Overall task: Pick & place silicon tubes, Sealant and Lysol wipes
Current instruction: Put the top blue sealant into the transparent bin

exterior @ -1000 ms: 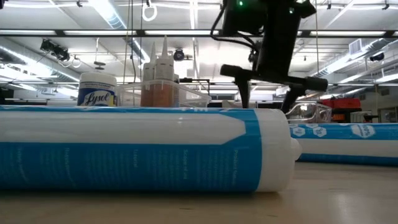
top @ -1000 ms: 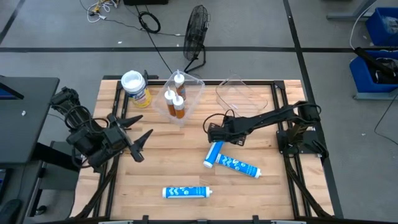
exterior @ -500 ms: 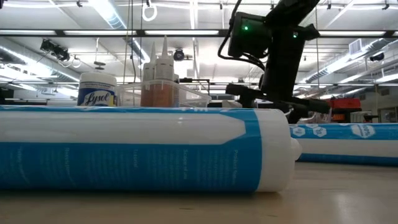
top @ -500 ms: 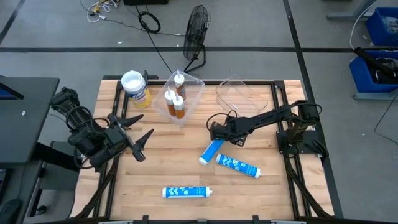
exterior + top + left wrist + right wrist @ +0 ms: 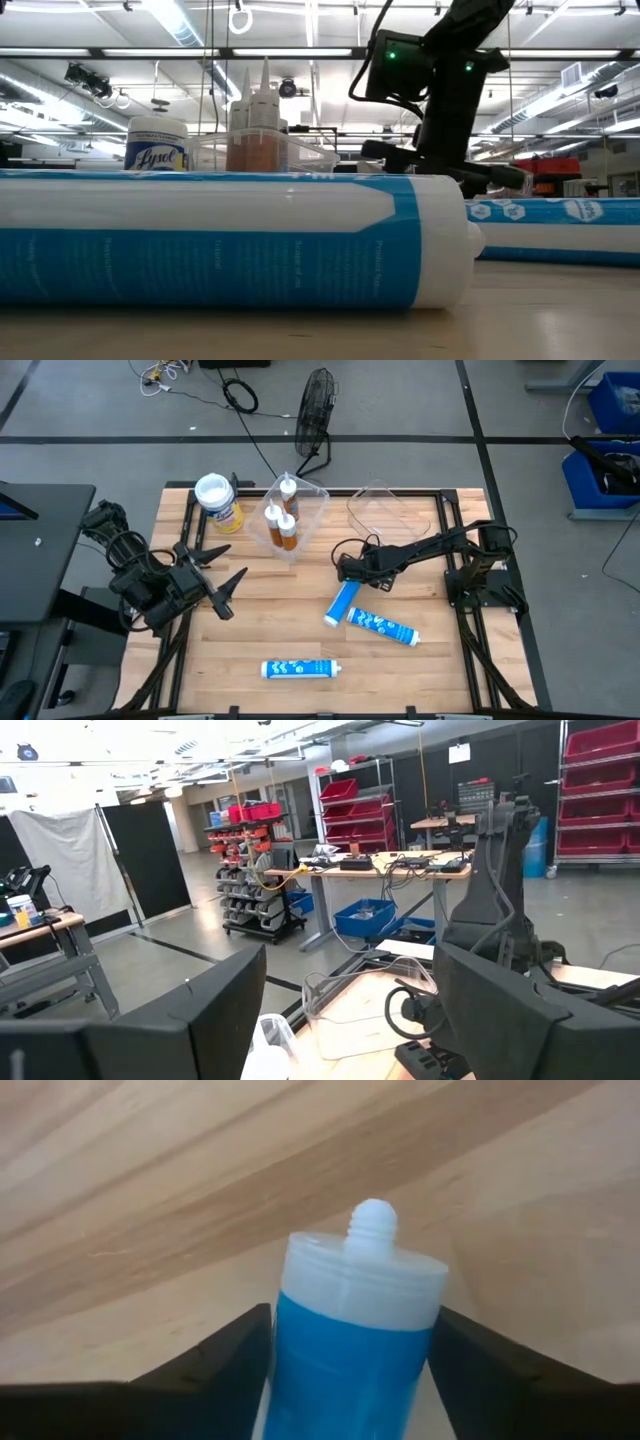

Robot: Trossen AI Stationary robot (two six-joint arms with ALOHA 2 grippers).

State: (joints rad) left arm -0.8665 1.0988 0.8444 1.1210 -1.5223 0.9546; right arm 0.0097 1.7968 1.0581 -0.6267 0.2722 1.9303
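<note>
A blue-and-white sealant tube lies slanted on the wooden table, its white nozzle end toward the far right. My right gripper points steeply down over its far part and is closing on it. My left gripper hangs open over the table's left side, holding nothing. The yellow Lysol wipes canister stands upright on its base at the far left. Three orange-brown tubes with white nozzles stand in a clear bin. My right gripper has the tube's blue body between its two fingers, one on each long side, a little behind the white shoulder. The fingers come from above, slanting from the right, and lie across the tube. The tube rests lengthwise on the table.
Two more blue-and-white tubes lie on the table, one just right of the one under my right gripper, one near the front edge. An empty clear container sits at the far right. A black fan stands beyond the table.
My right gripper has sunk onto the tube. The tube has stayed on the table while its near end swung a little toward the left and partly back.
</note>
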